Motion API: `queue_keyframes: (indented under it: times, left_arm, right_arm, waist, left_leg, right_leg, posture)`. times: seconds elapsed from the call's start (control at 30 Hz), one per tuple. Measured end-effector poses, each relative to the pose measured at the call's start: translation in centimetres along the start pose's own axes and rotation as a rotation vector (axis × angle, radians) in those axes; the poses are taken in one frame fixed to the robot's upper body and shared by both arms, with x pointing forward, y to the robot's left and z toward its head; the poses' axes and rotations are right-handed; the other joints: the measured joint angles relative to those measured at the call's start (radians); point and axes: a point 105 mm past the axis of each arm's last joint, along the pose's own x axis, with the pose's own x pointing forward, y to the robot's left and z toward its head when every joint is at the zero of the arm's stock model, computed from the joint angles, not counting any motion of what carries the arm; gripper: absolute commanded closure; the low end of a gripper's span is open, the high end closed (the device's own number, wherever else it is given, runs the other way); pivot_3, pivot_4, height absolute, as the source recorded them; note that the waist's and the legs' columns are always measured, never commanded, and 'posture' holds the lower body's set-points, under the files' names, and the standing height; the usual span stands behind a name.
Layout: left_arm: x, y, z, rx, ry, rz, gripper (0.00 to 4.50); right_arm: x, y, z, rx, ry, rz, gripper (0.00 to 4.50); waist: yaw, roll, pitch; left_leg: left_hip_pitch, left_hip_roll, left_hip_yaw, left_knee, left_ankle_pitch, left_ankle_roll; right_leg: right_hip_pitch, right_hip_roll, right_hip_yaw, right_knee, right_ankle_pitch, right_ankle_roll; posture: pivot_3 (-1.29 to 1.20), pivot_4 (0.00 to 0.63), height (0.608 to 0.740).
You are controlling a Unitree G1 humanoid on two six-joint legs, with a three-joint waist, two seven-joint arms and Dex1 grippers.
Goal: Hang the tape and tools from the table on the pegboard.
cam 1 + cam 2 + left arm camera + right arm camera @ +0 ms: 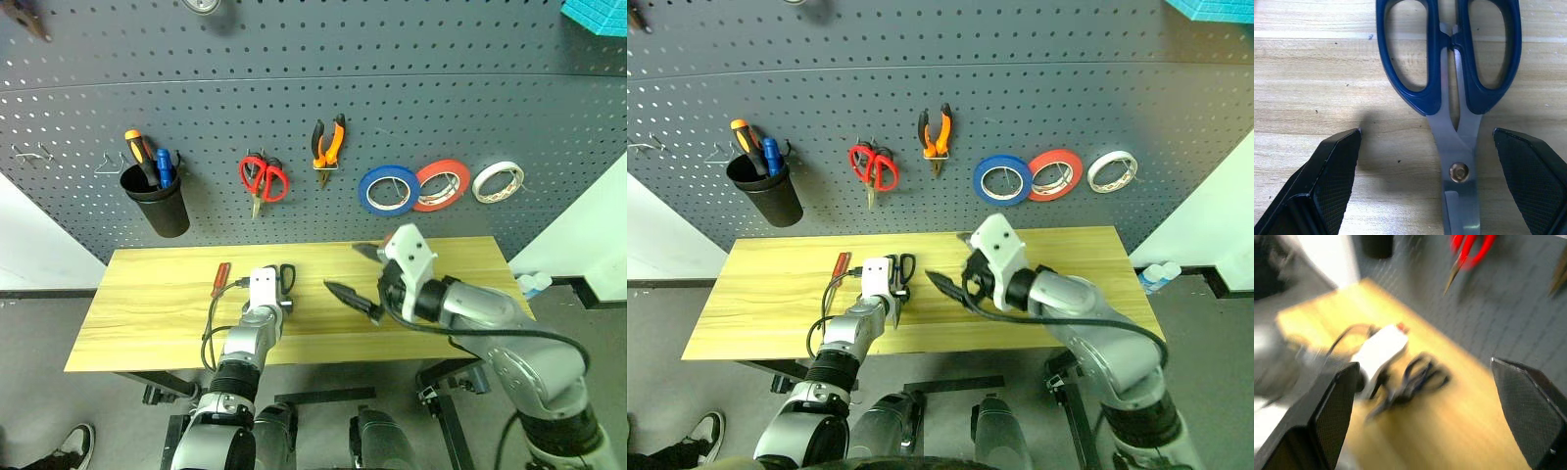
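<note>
Left gripper (1449, 181): nearest of all, low over the table's middle; its two black, cross-hatched fingers stand wide apart on either side of the scissors' blades, gripping nothing, a stance that looks set for closing on the metal just below the handles.

Pegboard (411, 88): dark grey perforated panel behind the table's far edge, its hooks keeping things off the surface.

Table (147, 313): long top of pale yellow wood planks with visible grain; two of the task's tools lie on it.

Right gripper (364, 276): raised above the table right of centre, black fingers spread wide and empty, pointing toward the left gripper.

Black cup (162, 204): glossy holder hung at the pegboard's left, carrying orange- and blue-handled screwdrivers upright.

Tape (389, 189): thin blue ring with a pale core, already on a peg right of centre, just beside a red-orange roll (442, 184) and a white roll (498, 181).

Red scissors (263, 180): hung by their handle loops, blades down.

Pliers (329, 147): orange-and-black handles up, already hanging, jaws down.

Scissors (1452, 73): smooth dark blue loop handles, bare steel blades with a brass pivot, flat on the table at its middle, closed.

Screwdriver (221, 278): slim, red-handled, flat on the table left of the scissors, near the far edge.
</note>
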Motion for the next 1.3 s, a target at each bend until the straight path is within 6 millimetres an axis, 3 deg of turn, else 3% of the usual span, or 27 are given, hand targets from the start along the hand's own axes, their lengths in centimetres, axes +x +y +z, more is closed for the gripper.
queue_keyframes:
  times: [1.13, 1.3]
  left_arm:
    - [0.6, 0.2, -0.3, 0.023, 0.027, 0.02, 0.0]
    - [0.7, -0.1, -0.2, 0.027, 0.03, 0.015, 1.57]
  right_arm:
    - [-1.1, -0.1, 0.7, -0.033, -0.002, 0.024, 0.03]
    - [-1.1, -0.1, 1.0, -0.043, -0.01, 0.021, 0.0]
  waist:
    - [0.004, 0.005, -0.006]
    - [0.004, 0.005, -0.007]
  left_leg:
    - [0.002, 0.0, 0.0, 0.001, -0.001, 0.001]
    - [0.002, 0.0, 0.0, 0.001, -0.001, 0.001]
  right_leg:
    - [0.005, 0.0, -0.001, -0.004, 0.001, 0.002]
    - [0.005, 0.0, -0.001, -0.004, 0.001, 0.002]
  posture:
    - [-0.04, 0.123, 0.74]
    - [-0.04, 0.123, 0.74]
